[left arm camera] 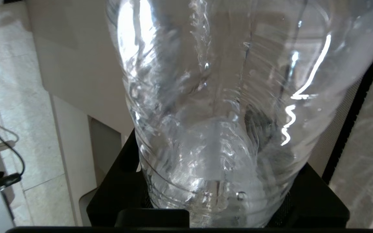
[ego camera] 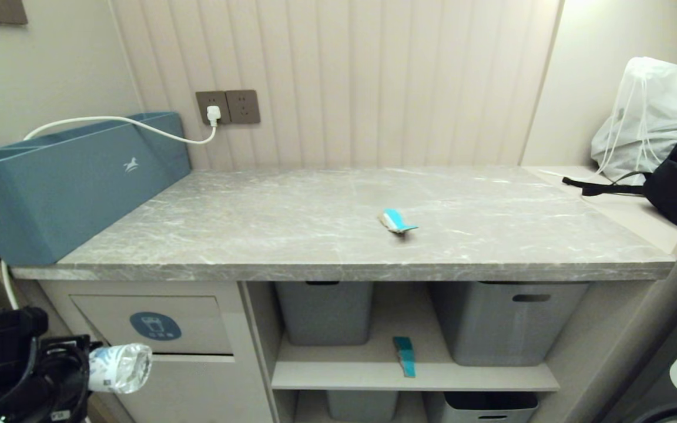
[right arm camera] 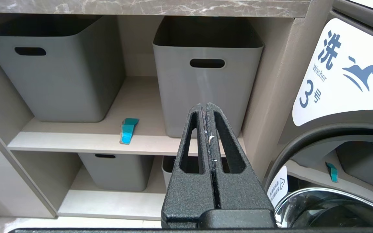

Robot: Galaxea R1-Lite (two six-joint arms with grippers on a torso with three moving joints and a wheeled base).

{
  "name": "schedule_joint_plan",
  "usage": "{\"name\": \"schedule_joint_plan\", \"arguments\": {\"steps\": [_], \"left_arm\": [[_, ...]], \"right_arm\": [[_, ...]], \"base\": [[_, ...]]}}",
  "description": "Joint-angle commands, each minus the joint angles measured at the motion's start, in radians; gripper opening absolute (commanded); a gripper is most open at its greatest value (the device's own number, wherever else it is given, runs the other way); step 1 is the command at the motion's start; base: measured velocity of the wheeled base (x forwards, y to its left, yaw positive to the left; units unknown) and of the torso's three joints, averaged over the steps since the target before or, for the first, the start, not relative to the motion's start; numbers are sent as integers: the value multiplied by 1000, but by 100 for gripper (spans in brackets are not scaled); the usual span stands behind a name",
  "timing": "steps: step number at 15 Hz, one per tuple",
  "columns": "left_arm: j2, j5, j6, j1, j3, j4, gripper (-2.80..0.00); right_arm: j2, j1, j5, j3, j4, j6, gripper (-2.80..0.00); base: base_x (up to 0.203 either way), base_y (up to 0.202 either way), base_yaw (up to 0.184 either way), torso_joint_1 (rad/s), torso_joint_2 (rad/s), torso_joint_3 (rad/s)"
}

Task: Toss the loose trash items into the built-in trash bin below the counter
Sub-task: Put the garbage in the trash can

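Bottle near bin flap

A clear, ribbed plastic water bottle fills the centre and right of the frame, its body widening toward the top edge. At the bottom, the black left gripper clasps its narrower end. A beige cabinet front stands behind at left. Pale floor tiles occupy the far left, a thin black cable at lower left.
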Motion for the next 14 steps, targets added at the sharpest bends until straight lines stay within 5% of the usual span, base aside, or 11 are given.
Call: {"name": "schedule_joint_plan", "arguments": {"steps": [1, 6, 11, 14], "left_arm": [[97, -3, -7, -2, 0, -50, -280], [192, -74, 5, -3, 21, -117, -280], [83, 31, -30, 11, 83, -93, -280], [-7, 48, -44, 108, 97, 1, -280]], "right_arm": [[0, 0, 0, 0, 0, 0, -280], [0, 0, 0, 0, 0, -1, -280], [0, 0, 0, 0, 0, -1, -280], [0, 0, 0, 0, 0, 0, -280]], "base": [[0, 0, 0, 0, 0, 0], [0, 0, 0, 0, 0, 0], [0, 0, 0, 0, 0, 0], [0, 0, 0, 0, 0, 0]]}}
